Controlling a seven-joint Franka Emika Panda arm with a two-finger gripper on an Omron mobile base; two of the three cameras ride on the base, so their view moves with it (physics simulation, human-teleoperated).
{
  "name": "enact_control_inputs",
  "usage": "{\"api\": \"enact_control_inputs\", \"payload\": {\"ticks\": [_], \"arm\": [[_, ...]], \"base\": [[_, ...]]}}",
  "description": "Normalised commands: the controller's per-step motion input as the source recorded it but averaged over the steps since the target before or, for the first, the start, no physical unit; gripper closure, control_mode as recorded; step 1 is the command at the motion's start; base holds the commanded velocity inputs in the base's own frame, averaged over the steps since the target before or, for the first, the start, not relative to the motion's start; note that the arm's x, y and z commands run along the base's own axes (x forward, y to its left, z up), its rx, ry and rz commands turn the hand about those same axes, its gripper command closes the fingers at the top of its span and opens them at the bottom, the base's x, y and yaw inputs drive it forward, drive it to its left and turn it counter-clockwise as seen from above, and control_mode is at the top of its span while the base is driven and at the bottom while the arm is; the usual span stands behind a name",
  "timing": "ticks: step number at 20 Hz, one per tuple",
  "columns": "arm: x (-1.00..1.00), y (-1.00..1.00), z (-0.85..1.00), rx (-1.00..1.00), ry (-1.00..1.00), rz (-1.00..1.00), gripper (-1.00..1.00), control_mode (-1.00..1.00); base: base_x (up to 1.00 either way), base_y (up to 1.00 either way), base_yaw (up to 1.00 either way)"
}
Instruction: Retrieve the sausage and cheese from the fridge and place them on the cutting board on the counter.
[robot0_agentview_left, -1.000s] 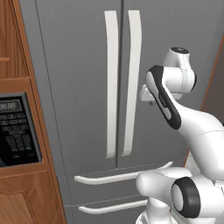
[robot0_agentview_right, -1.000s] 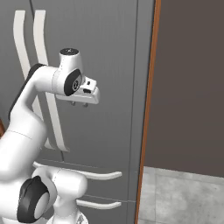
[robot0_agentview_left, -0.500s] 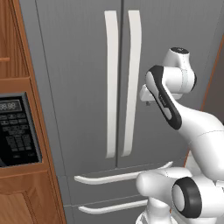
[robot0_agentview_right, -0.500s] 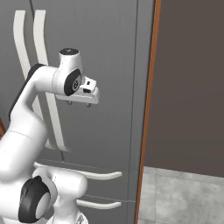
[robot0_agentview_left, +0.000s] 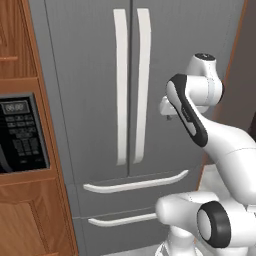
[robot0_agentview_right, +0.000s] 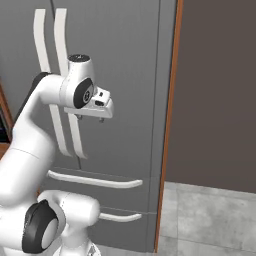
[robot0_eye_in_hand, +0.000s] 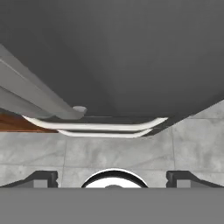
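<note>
Gripper (robot0_agentview_right: 90, 118) spread wide, empty, pointing down just in front of closed fridge (robot0_agentview_right: 120, 60); door handles (robot0_agentview_left: 131, 90) off to its side, ungrasped.

Fridge (robot0_agentview_left: 90, 75) matt grey metal; handles (robot0_agentview_left: 142, 85) glossy white; cabinet (robot0_agentview_left: 30, 220) wood.

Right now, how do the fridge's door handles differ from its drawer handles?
The door handles stand upright, side by side along the middle seam of the fridge; the drawer handles lie level, one above the other, low on the front. The door handles are broad flat strips, while the drawer handles are slimmer, bowed bars. Both pairs are white against the grey front, and the doors and drawers all look shut.
</note>
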Motion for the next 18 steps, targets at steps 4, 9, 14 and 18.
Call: {"api": "enact_control_inputs", "payload": {"ticks": [4,9,14,18], "arm": [[0.00,0.00,0.00,0.00,0.00,0.00,-1.00,1.00],[0.00,0.00,0.00,0.00,0.00,0.00,-1.00,1.00],[0.00,0.00,0.00,0.00,0.00,0.00,-1.00,1.00],[0.00,0.00,0.00,0.00,0.00,0.00,-1.00,1.00]], "base": [[-0.56,0.00,-0.01],[-0.54,0.00,-0.03],[-0.11,0.00,0.00],[0.00,0.00,0.00]]}}
